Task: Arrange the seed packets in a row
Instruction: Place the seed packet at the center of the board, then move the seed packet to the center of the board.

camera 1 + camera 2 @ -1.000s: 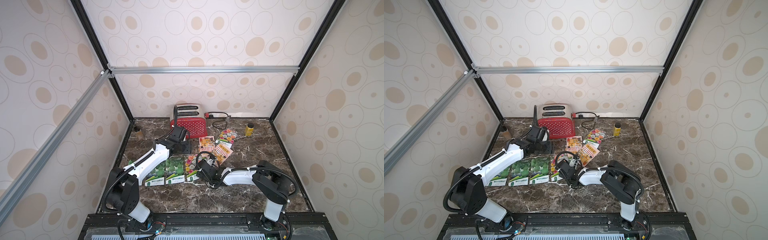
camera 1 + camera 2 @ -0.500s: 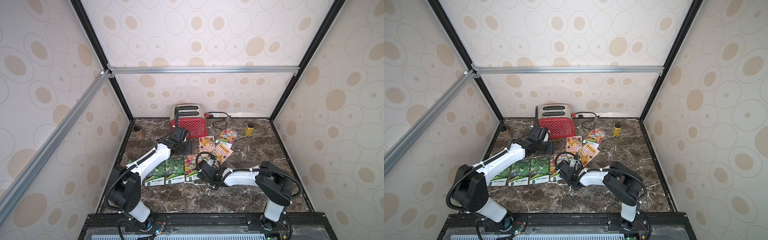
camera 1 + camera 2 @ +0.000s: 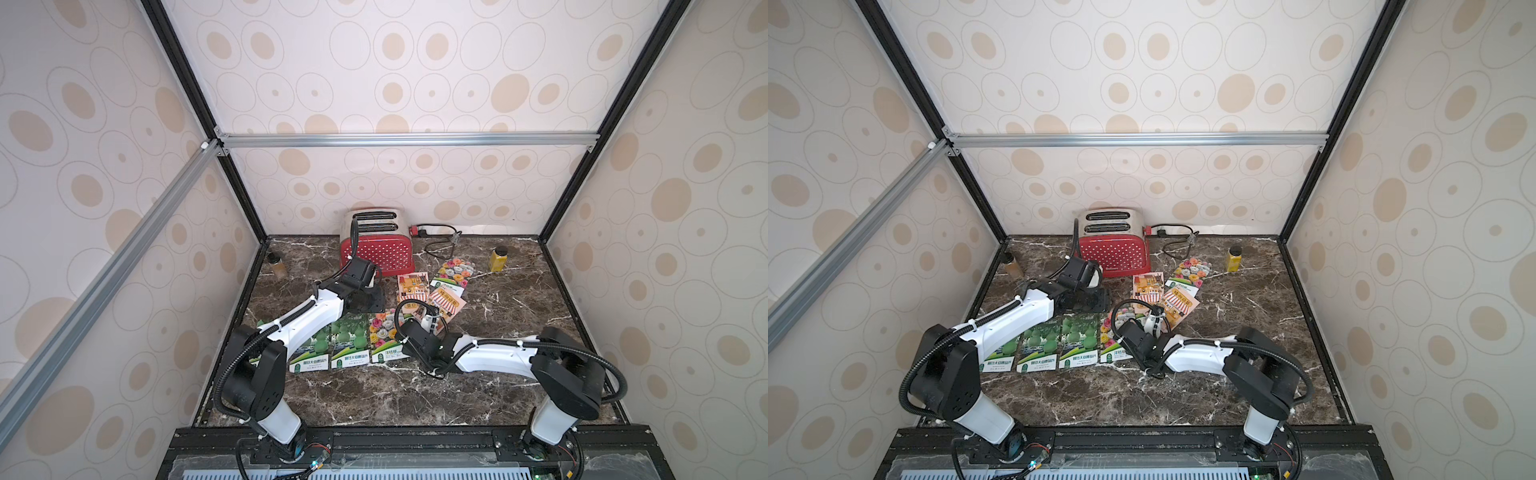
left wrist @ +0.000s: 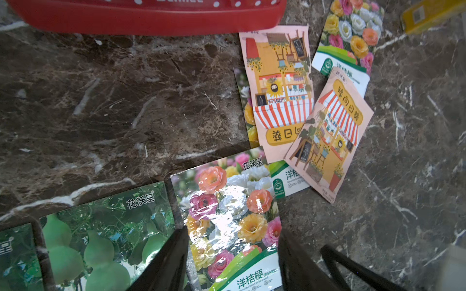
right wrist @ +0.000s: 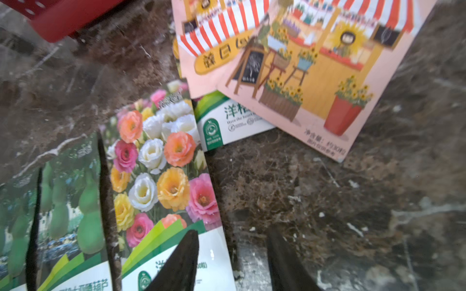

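Our left jaws and right jaws stand apart, empty; the right pair hangs over the edge of a flower packet [image 5: 156,173].

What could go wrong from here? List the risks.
1. Both arms' jaws hang open near the placed flower packet; a nudge could skew it, or the arms could clash.
2. The tilted peach packet overlaps the other peach packet and a second flower packet; lifting one may drag the rest.
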